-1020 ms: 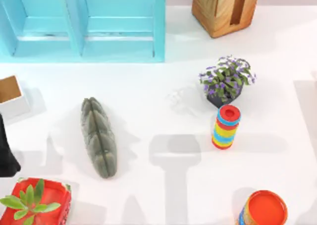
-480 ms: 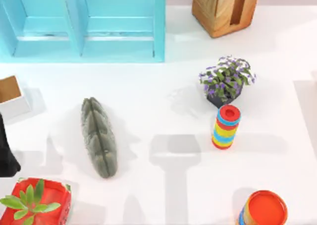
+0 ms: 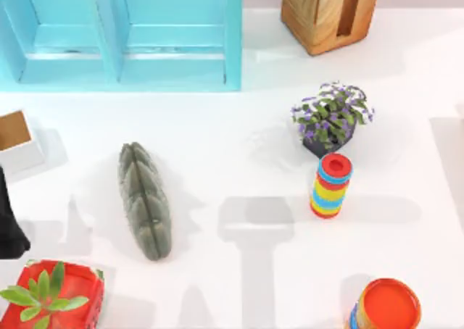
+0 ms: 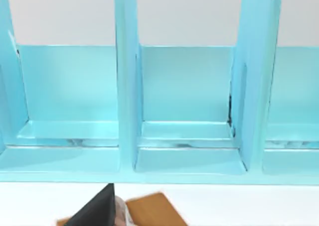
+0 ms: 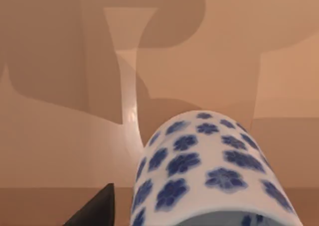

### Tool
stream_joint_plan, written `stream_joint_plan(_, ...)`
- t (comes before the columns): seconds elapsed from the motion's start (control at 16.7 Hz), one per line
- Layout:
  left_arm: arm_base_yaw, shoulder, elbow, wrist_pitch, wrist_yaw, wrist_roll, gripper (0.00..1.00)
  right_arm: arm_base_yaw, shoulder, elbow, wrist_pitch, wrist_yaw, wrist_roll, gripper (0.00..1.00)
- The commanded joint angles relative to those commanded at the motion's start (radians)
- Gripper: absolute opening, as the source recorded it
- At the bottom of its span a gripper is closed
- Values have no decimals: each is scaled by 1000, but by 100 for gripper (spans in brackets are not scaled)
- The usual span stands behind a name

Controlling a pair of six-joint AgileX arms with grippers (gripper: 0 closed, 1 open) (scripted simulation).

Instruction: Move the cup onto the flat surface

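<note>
Jaws' spread unclear on both arms, cup point(image 5: 212, 171) close before right wrist, left arm point(image 3: 9, 220) unmoved, tabletop point(image 3: 239, 271) unchanged

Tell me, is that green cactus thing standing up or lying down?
Lying down. In the top view the green cactus stretches flat along the white tabletop, its whole ribbed length showing beside its shadow.

around the grey cactus-like cushion point(image 3: 145, 200): two potted plants point(image 3: 332, 115), two striped cylinders point(image 3: 330, 185), one turquoise cabinet point(image 3: 123, 35), one wooden box point(image 3: 328, 11).
</note>
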Motion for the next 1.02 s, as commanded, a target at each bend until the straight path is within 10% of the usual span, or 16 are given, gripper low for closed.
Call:
stream_joint_plan(0.78, 0, 0, 0, 0, 0, 0, 100, 0, 0, 0, 0, 0, 0, 2)
stream_joint_plan(1.02, 0, 0, 0, 0, 0, 0, 100, 0, 0, 0, 0, 0, 0, 0)
